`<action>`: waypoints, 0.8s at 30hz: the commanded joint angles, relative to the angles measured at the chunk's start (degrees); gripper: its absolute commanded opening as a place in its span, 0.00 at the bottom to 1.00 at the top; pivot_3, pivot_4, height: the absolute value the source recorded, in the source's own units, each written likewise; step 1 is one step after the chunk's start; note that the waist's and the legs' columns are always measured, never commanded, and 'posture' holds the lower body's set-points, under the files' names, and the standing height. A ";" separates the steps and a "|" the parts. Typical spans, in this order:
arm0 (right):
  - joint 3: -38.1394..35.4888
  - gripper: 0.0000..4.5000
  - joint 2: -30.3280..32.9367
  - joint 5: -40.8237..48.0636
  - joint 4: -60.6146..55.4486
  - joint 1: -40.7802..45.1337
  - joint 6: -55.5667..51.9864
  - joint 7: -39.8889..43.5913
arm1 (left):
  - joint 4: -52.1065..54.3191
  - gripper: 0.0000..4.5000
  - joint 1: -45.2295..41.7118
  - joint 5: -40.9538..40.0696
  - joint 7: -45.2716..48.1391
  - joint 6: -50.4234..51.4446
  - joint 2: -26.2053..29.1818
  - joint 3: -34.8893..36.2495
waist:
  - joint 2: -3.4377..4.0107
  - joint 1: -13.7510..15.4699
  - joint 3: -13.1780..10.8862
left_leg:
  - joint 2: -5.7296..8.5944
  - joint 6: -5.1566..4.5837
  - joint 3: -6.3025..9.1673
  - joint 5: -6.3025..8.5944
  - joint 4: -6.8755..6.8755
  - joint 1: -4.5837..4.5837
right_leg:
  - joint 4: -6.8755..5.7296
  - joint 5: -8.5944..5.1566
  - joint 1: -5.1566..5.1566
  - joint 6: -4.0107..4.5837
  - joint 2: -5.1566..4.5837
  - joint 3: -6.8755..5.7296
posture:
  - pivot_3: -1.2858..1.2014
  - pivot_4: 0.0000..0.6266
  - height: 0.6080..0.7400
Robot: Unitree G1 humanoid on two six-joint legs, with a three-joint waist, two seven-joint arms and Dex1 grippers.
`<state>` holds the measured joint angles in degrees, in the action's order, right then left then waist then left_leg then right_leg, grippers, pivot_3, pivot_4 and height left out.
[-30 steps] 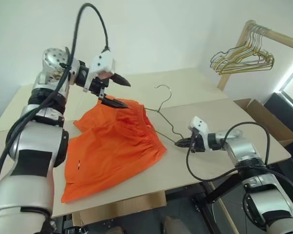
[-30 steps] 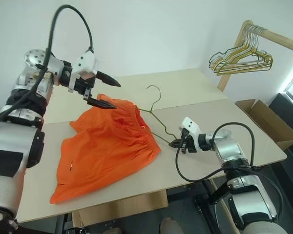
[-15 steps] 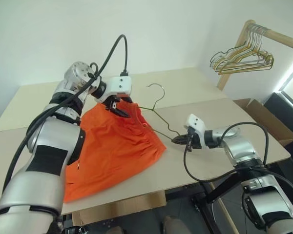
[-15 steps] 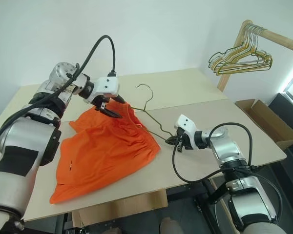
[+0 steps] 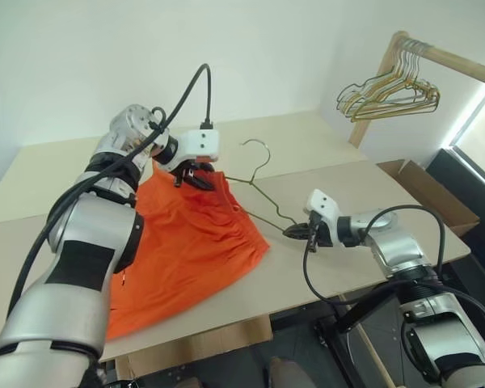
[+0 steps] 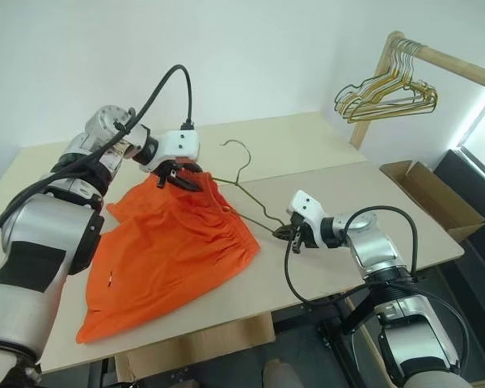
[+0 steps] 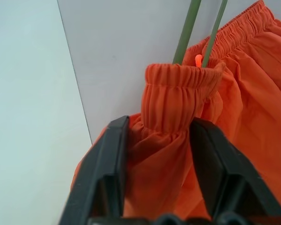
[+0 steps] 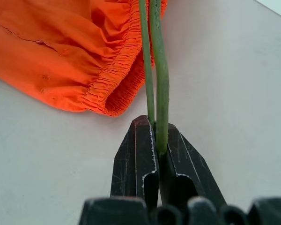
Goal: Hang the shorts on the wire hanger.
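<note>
The bright orange shorts [image 5: 186, 242] lie spread on the table, waistband toward the wire hanger [image 5: 267, 204]. The thin hanger lies flat, its hook [image 5: 263, 145] pointing away from me and one arm running into the waistband. My left gripper [image 5: 196, 176] is at the waistband's far corner. In the left wrist view its fingers [image 7: 110, 178] press a bunched fold of waistband [image 7: 178, 98] from both sides. My right gripper [image 5: 295, 232] is shut on the hanger's near corner, where two wires [image 8: 159, 84] are pinched between its fingertips [image 8: 140, 136].
A bunch of gold wire hangers [image 5: 388, 93] hangs from a wooden rail [image 5: 449, 58] at the far right. An open cardboard box [image 5: 427, 200] sits on the floor past the table's right edge. Bare tabletop [image 5: 323, 141] lies behind the hanger.
My left gripper came down from above the shorts to the waistband's far corner and closed on the fold. The right gripper stayed put, holding the hanger. The camera shifted slightly.
</note>
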<state>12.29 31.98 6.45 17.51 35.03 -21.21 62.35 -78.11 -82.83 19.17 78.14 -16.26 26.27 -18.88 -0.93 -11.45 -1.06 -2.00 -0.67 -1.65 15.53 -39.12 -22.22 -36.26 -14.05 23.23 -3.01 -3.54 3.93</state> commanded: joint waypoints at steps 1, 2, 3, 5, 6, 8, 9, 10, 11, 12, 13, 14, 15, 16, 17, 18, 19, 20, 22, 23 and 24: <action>-1.07 0.00 0.22 -0.06 -1.88 0.90 2.33 -0.54 | 0.21 0.19 -1.39 0.26 -1.22 0.36 0.02 1.41 | 0.00 -0.16 0.00 | 0.00 0.00 0.00 0.00 0.00 0.00 | 0.00 0.00 0.00 0.00 0.00 0.00 | 0.45 0.00 1.00; -1.17 0.00 0.18 -0.09 -1.80 0.90 2.47 -0.51 | 0.20 0.11 -1.37 0.33 -1.31 0.37 0.01 1.44 | 0.00 -0.22 0.00 | 0.00 0.00 0.01 0.00 0.00 0.00 | 0.00 0.00 0.00 0.00 0.00 0.00 | 0.45 0.00 1.00; -1.34 0.00 0.11 -0.20 -1.67 0.90 2.77 -0.82 | 0.20 0.06 -1.24 0.44 -1.20 0.29 0.07 1.54 | 0.00 -0.26 0.00 | 0.00 0.00 0.01 0.00 0.00 0.00 | -0.01 0.00 0.00 0.00 -0.01 0.00 | 0.45 0.00 1.00; -1.59 0.00 0.02 -0.32 -1.46 0.86 3.59 -1.32 | 0.17 0.00 -1.08 0.73 -0.94 0.33 0.14 1.81 | 0.00 -0.38 0.00 | 0.00 0.00 0.02 0.00 0.00 0.00 | -0.01 0.00 0.00 0.00 -0.01 0.00 | 0.45 0.00 1.00; -1.72 0.00 0.00 -0.41 -1.43 0.82 4.25 -1.50 | 0.18 0.00 -0.95 0.72 -0.58 0.19 0.21 1.95 | 0.00 -0.40 0.00 | 0.00 0.00 0.02 0.00 0.00 0.00 | -0.01 0.00 0.00 0.00 -0.01 0.00 | 0.45 0.00 1.00; -1.97 0.00 -0.12 -0.56 -1.34 0.81 5.37 -1.85 | 0.18 0.00 -0.79 0.62 -0.08 0.14 0.26 2.13 | 0.00 -0.41 0.00 | 0.00 0.00 0.02 0.00 0.00 0.01 | -0.01 0.00 0.00 0.00 -0.01 0.00 | 0.45 0.00 1.00; -2.08 0.00 -0.20 -0.60 -1.27 0.82 5.79 -1.97 | 0.18 0.00 -0.74 0.57 0.23 0.06 0.28 2.18 | 0.00 -0.44 0.00 | 0.00 0.00 0.02 0.00 0.00 0.01 | -0.02 0.00 0.00 0.00 -0.01 0.00 | 0.45 0.00 1.00; -2.34 0.00 -0.44 -0.47 -1.17 0.80 6.26 -2.26 | 0.23 0.00 -0.72 0.69 -0.06 -0.20 0.31 2.10 | 0.00 -0.47 0.00 | 0.00 0.00 0.02 0.00 0.00 0.01 | -0.02 0.00 0.00 0.00 -0.01 0.00 | 0.45 0.00 1.00; -2.50 0.00 -0.59 -0.34 -1.08 0.78 6.60 -2.47 | 0.26 0.00 -0.71 0.79 -0.30 -0.42 0.34 2.05 | 0.00 -0.47 0.00 | 0.00 0.00 0.02 0.00 0.00 0.02 | -0.02 0.00 0.00 0.00 -0.01 0.00 | 0.45 0.00 1.00; -2.88 0.00 -0.91 -0.49 -0.85 0.27 9.56 -3.26 | 0.32 0.00 -0.79 0.87 -0.59 -0.77 0.40 2.00 | 0.00 -0.47 0.00 | 0.00 0.00 0.02 0.00 0.00 0.02 | -0.03 0.00 0.00 0.00 -0.01 0.00 | 0.45 0.00 1.00; -3.22 0.00 -1.34 -1.20 -0.85 -0.46 12.45 -5.24 | 0.38 0.00 -0.99 0.65 -0.13 -1.07 0.46 2.18 | 0.00 -0.46 0.00 | 0.00 0.00 0.03 0.00 0.00 0.02 | -0.03 0.00 0.00 0.00 -0.01 0.00 | 0.45 0.00 1.00; -2.85 0.00 -1.25 -2.15 -0.96 -0.64 12.90 -6.28 | 0.44 0.00 -1.35 0.24 0.40 -1.26 0.50 2.55 | 0.00 -0.45 0.00 | 0.00 0.00 0.03 0.00 0.00 0.02 | -0.02 0.00 0.00 0.00 -0.01 0.00 | 0.45 0.00 1.00; -2.87 0.00 -1.46 -2.67 -0.74 -0.82 13.81 -6.99 | 0.48 0.00 -1.69 -0.05 0.64 -1.32 0.52 2.91 | 0.00 -0.45 0.00 | 0.00 0.00 0.04 0.00 0.00 0.01 | -0.03 0.00 0.00 -0.01 -0.01 0.00 | 0.45 0.00 1.00; -3.16 0.00 -1.94 -3.32 -0.37 -1.21 16.40 -8.49 | 0.57 0.00 -2.12 -0.50 0.62 -1.71 0.55 3.50 | 0.00 -0.46 0.00 | 0.00 0.00 0.03 0.00 0.00 0.01 | -0.03 0.00 -0.01 -0.01 -0.01 0.00 | 0.45 0.00 1.00; -3.59 0.00 -2.49 -3.66 0.17 -1.54 19.32 -9.68 | 0.64 0.00 -2.48 -0.80 0.42 -1.94 0.56 3.98 | 0.00 -0.46 0.00 | 0.01 0.00 0.03 0.00 0.00 0.01 | -0.03 0.00 0.00 -0.01 -0.02 0.00 | 0.45 0.00 1.00; -3.94 0.00 -2.91 -3.68 0.38 -1.59 20.32 -10.45 | 0.71 0.00 -2.94 -1.04 0.46 -1.96 0.61 4.45 | 0.00 -0.46 0.00 | 0.01 0.00 0.03 0.00 0.00 0.02 | -0.03 0.00 0.00 -0.01 -0.02 0.00 | 0.45 0.00 1.00; -4.23 0.00 -3.17 -3.49 0.22 -1.67 20.84 -10.73 | 0.78 0.00 -3.44 -1.34 0.98 -2.14 0.76 4.97 | 0.00 -0.46 0.00 | 0.01 0.00 0.03 0.00 0.00 0.02 | -0.02 0.00 0.00 -0.01 -0.02 0.00 | 0.45 0.00 1.00; -4.60 0.06 -3.47 -3.13 -0.30 -1.73 20.05 -11.16 | 0.83 0.00 -3.87 -1.53 1.59 -2.23 0.93 5.41 | 0.00 -0.46 0.00 | 0.01 0.00 0.03 0.00 0.00 0.01 | -0.02 0.00 0.00 -0.01 -0.02 0.00 | 0.45 0.00 1.00; -5.17 0.18 -3.64 -1.63 -1.41 -1.80 18.02 -10.17 | 0.94 0.00 -4.67 -1.49 2.85 -3.00 1.50 5.78 | 0.00 -0.50 0.00 | 0.01 0.00 0.03 0.00 0.00 0.01 | -0.03 0.00 0.00 -0.01 -0.02 0.00 | 0.45 0.00 1.00; -5.62 0.26 -3.51 -0.61 -2.27 -2.13 17.27 -9.01 | 1.00 0.00 -5.14 -1.23 3.09 -3.38 1.87 5.84 | 0.00 -0.51 0.00 | 0.01 0.00 0.03 0.00 0.00 0.02 | -0.03 0.00 -0.02 -0.01 -0.02 0.00 | 0.45 0.00 1.00; -6.12 0.32 -3.33 0.51 -3.06 -2.36 15.75 -8.11 | 1.07 0.00 -5.59 -1.09 3.37 -3.75 2.20 6.00 | 0.00 -0.51 0.00 | 0.01 0.00 0.03 0.00 0.00 0.02 | -0.04 0.00 -0.02 -0.01 -0.02 0.00 | 0.45 0.00 1.00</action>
<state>7.42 28.99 3.81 18.28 32.18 -4.57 52.45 -78.25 -84.59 20.31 81.87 -19.00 27.75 -15.22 -0.94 -11.97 -1.06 -1.99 -0.67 -1.61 15.52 -39.12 -22.20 -36.29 -14.04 23.21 -3.02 -3.55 3.93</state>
